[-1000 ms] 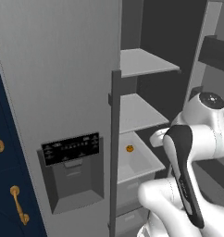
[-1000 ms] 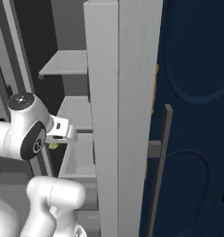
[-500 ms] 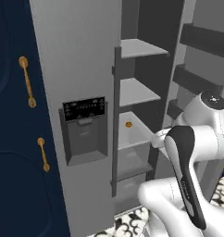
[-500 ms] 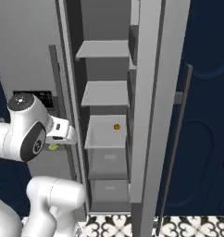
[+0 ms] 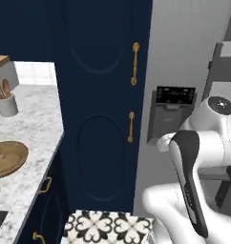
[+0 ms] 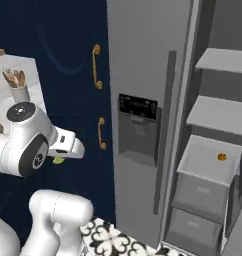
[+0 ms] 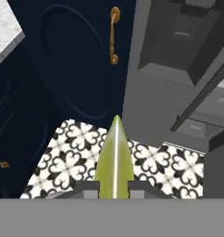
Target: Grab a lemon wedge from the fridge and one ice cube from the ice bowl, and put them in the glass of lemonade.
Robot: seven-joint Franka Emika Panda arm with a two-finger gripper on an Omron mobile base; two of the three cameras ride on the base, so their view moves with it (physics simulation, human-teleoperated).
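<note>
My gripper (image 7: 114, 189) is shut on the lemon wedge (image 7: 115, 159), a yellow-green sliver that points away from the hand over the patterned floor. From the right base view the gripper (image 6: 68, 151) hangs in front of the navy cabinets, with the wedge (image 6: 58, 160) just under it. The grey fridge (image 6: 138, 65) stands to the right, its black dispenser panel (image 6: 138, 106) facing me and its right side open onto shelves. The fridge door (image 5: 184, 57) also sits at the right of the left base view. The glass of lemonade is partly in view at the left edge, just below the wooden bowl.
Tall navy cabinets (image 5: 103, 95) with brass handles (image 5: 134, 64) stand left of the fridge. A marble counter (image 5: 31, 124) at the left carries a wooden bowl (image 5: 6, 158) and a utensil crock (image 5: 6, 104). A small round orange item (image 6: 221, 157) lies on a fridge shelf.
The base has driven and turned left, so both base views swung from the open fridge interior to the navy cabinets and the counter. The wedge stays in the gripper.
</note>
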